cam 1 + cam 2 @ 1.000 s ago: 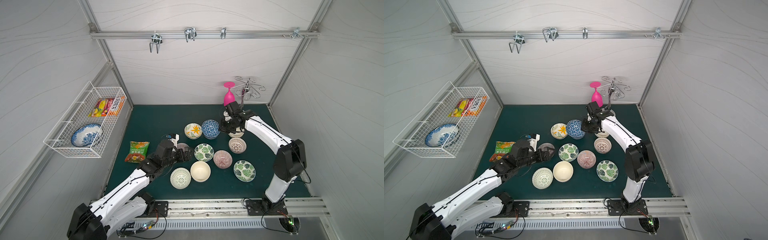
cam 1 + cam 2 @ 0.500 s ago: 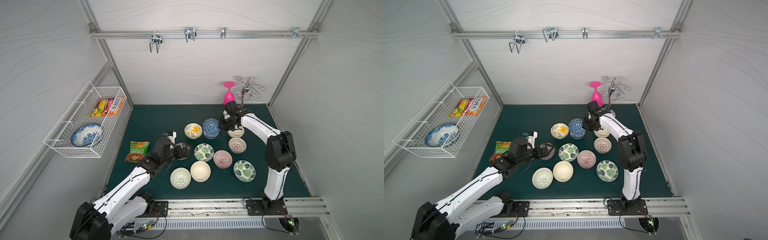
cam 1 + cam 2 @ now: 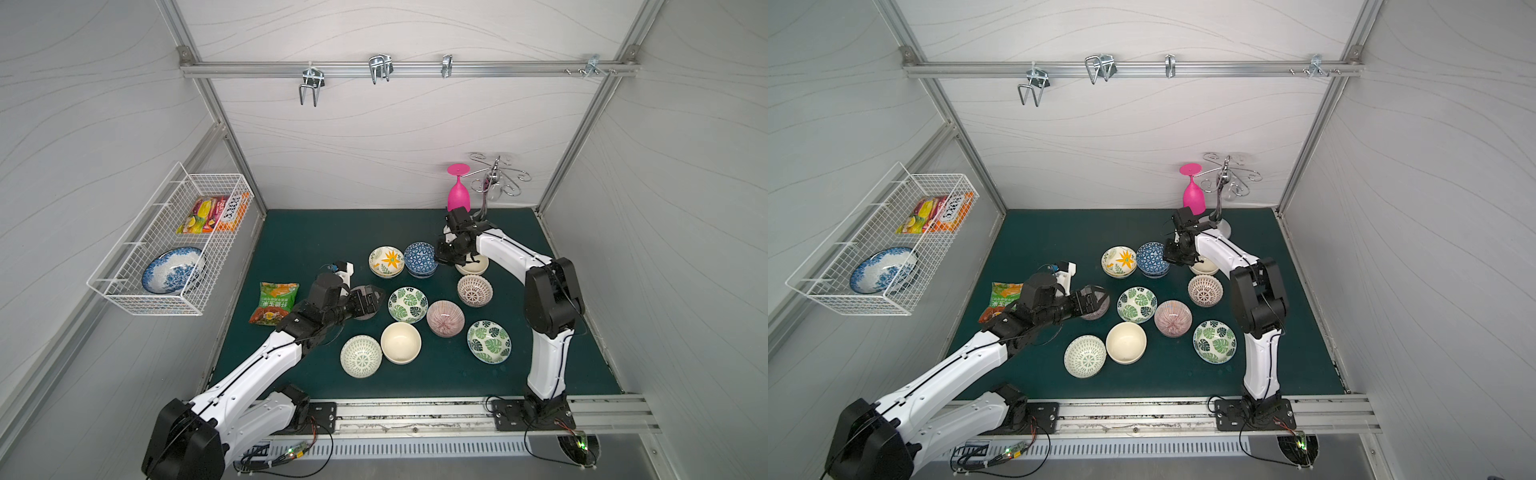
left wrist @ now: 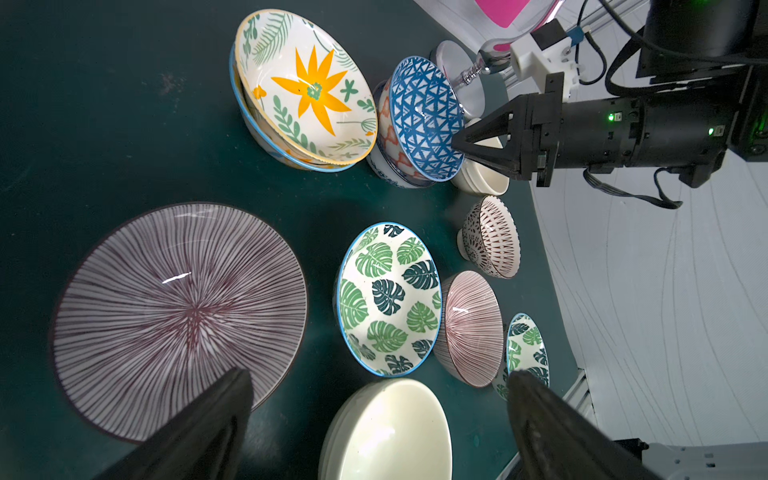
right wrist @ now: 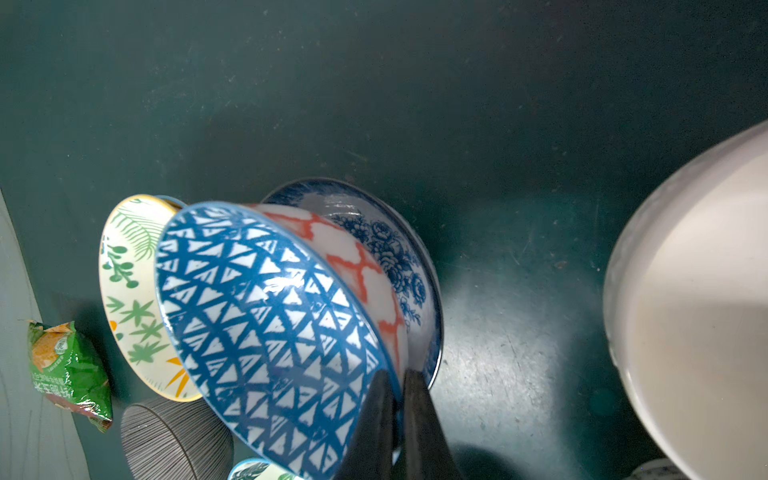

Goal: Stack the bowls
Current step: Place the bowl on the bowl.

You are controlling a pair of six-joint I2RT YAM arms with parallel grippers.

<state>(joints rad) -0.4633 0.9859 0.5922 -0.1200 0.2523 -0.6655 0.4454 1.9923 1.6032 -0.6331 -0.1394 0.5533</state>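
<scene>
Several small bowls stand on the green mat. My right gripper is shut on the rim of the blue triangle bowl, which sits inside a blue floral bowl. An orange flower bowl stands beside that stack, on another bowl. My left gripper hangs open and holds nothing, just above a dark striped bowl. Near it are a leaf bowl, a pink striped bowl, a cream bowl, a green lattice bowl, a second leaf bowl and a brown lattice bowl.
A snack bag lies left of my left arm. On the left wall a wire basket holds a blue-and-white dish and packets. A pink glass and a metal rack stand at the back right. Another cream bowl sits under my right forearm.
My right arm's elbow has swung in towards the back while its gripper stayed on the blue triangle bowl's rim. My left gripper shifted slightly over the dark striped bowl.
</scene>
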